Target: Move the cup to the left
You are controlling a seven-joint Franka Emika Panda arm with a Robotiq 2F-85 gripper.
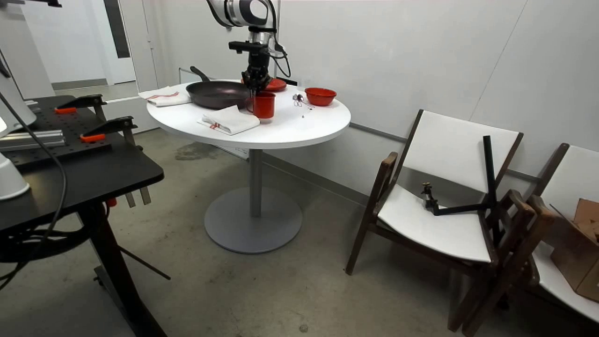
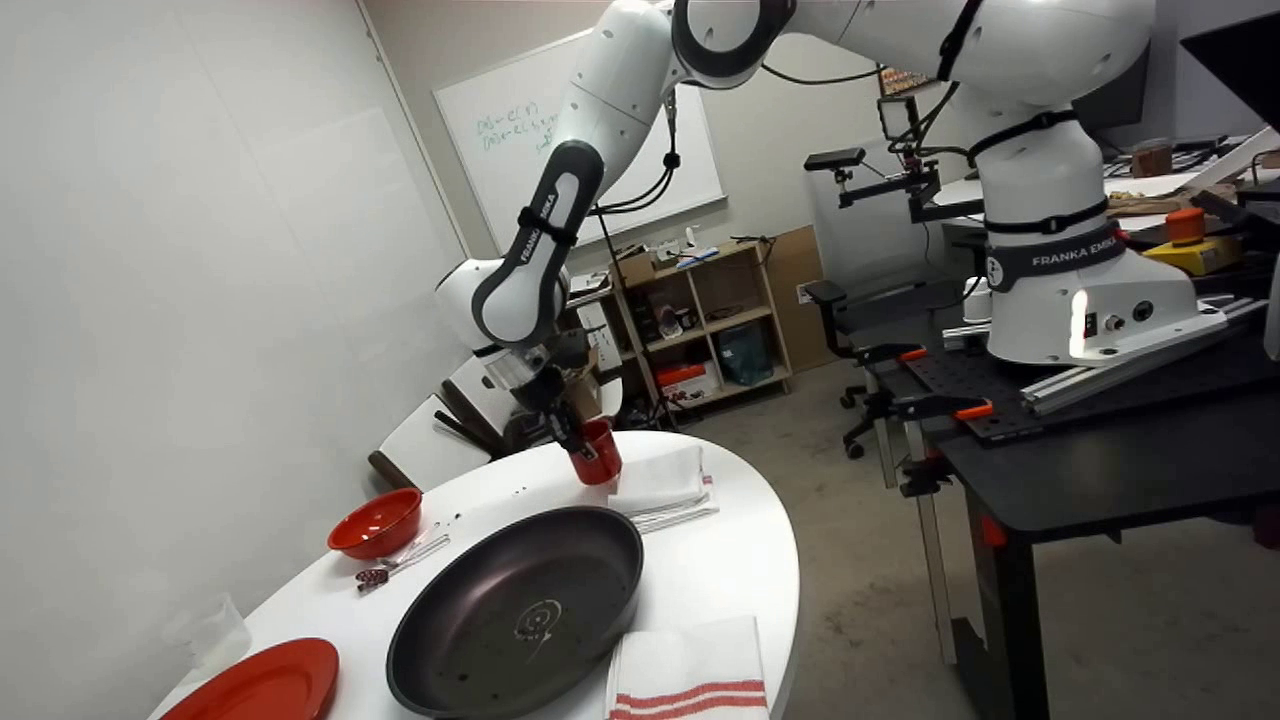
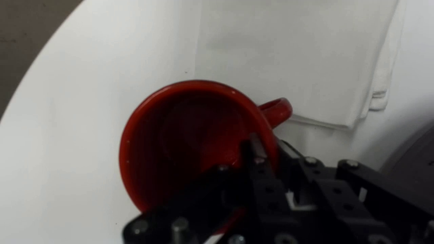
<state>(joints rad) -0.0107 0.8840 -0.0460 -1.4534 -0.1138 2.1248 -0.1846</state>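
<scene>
The cup point(image 1: 265, 106) is a red mug on the round white table point(image 1: 299, 128), near the table's edge. In an exterior view, the cup point(image 2: 601, 462) stands beside a folded white towel. The wrist view looks down into the cup point(image 3: 183, 142); its handle points to the right and up. My gripper point(image 3: 270, 145) has one finger inside the cup and one outside, with the wall between them, close to the handle. The fingers look closed on the wall. The gripper also shows at the cup in both exterior views point(image 1: 254, 95) point(image 2: 580, 448). Whether the cup's base touches the table is unclear.
A black frying pan point(image 2: 520, 610) lies close to the cup. Folded white towels point(image 1: 231, 120) point(image 2: 690, 670) lie by the cup and the pan. A red bowl point(image 2: 377, 525), utensils point(image 2: 400, 562) and a red plate point(image 2: 265, 685) are also on the table.
</scene>
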